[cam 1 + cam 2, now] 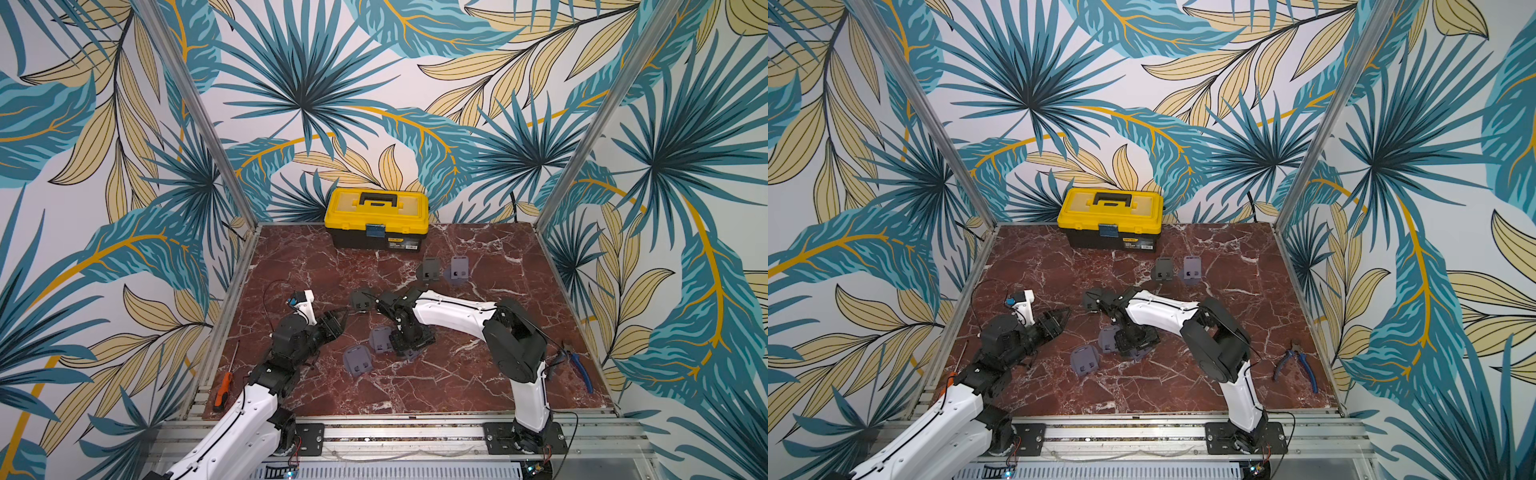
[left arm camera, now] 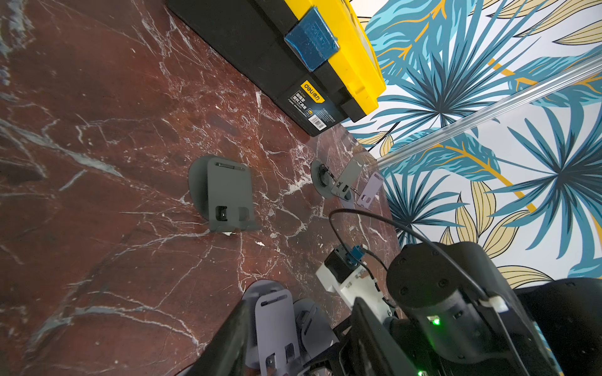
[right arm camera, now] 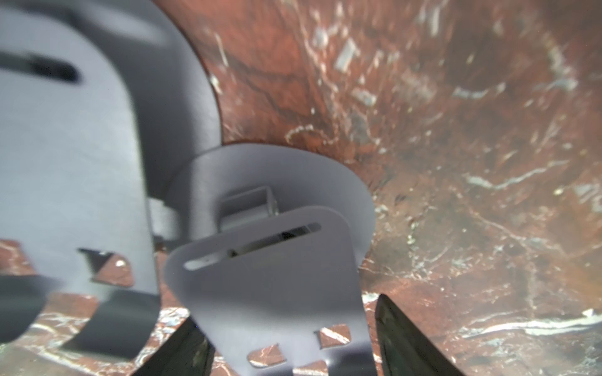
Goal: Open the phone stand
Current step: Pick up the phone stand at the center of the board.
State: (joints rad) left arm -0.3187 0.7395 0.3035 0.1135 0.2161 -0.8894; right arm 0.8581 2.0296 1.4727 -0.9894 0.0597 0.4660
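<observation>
Phone stand [image 3: 270, 286] sits mid surface [image 1: 457, 374], toward front, touching or just beside a 2nd stand [image 3: 65, 162]; can't tell which. Looks light, thin, stiff plastic w/ a hinged plate; prob. slick, likely to skid unless base gets pinned. Best taken by the plate's side edges, clear of the slot. Straddled there by right pincer [image 3: 286, 312], fingers apart, not yet clamped. Nearby hangs left pincer [image 1: 337, 319], released, empty. Hinge only partly visible; wrist view blurred. Stand mostly hidden beneath right pincer in both top views.
</observation>
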